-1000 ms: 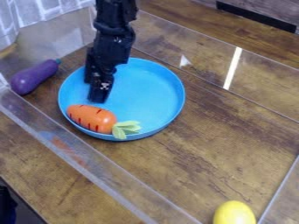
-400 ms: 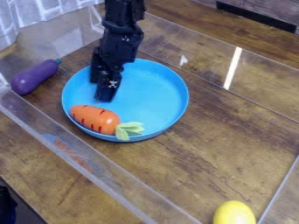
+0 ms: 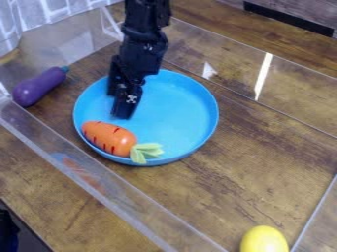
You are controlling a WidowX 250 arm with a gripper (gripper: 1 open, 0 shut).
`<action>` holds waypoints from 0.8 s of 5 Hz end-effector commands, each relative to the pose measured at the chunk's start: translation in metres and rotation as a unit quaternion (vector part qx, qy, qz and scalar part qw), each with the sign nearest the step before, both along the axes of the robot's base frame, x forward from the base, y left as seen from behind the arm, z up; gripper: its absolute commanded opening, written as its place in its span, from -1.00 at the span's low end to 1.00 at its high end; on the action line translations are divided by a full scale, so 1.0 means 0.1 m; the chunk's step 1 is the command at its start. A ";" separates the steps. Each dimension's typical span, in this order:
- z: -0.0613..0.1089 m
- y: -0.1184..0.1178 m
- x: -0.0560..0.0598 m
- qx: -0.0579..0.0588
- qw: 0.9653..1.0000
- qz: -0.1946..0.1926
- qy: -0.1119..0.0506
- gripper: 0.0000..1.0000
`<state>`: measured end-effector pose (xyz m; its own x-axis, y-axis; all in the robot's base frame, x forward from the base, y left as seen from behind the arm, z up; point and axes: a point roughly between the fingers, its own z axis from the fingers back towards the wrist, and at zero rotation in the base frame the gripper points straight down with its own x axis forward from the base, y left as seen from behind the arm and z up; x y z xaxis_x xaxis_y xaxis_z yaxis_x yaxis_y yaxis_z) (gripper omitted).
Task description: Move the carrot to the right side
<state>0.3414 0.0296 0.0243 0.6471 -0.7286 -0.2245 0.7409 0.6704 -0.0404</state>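
— So, anything hard to read?
— The arm runs off the top edge, and the yellow toy (image 3: pixel 263 239) is cut at the bottom.
— And the carrot (image 3: pixel 108 136)?
— Lying in the blue plate (image 3: pixel 198 116), nearer the camera than the gripper (image 3: pixel 124 99), whose jaws are spread and empty (pointing down into the plate).
— Surroundings?
— Wooden table (image 3: pixel 250 177), purple eggplant (image 3: pixel 38 86) left.

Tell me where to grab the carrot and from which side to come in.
Grip the carrot across its thick orange middle, probably from straight above. It lies flat in the blue plate, long axis roughly left-right in the picture, leaf tip to the right, so jaws should close across its short width. The gripper is open beside it.
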 end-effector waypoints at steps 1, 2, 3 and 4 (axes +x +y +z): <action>0.06 -0.12 0.00 -0.010 0.995 -0.100 -0.016 1.00; 0.01 -0.05 -0.01 -0.009 0.985 -0.169 -0.017 1.00; -0.03 -0.02 0.00 -0.009 0.987 -0.160 -0.018 -1.00; -0.07 0.01 -0.01 -0.009 0.988 -0.151 -0.017 1.00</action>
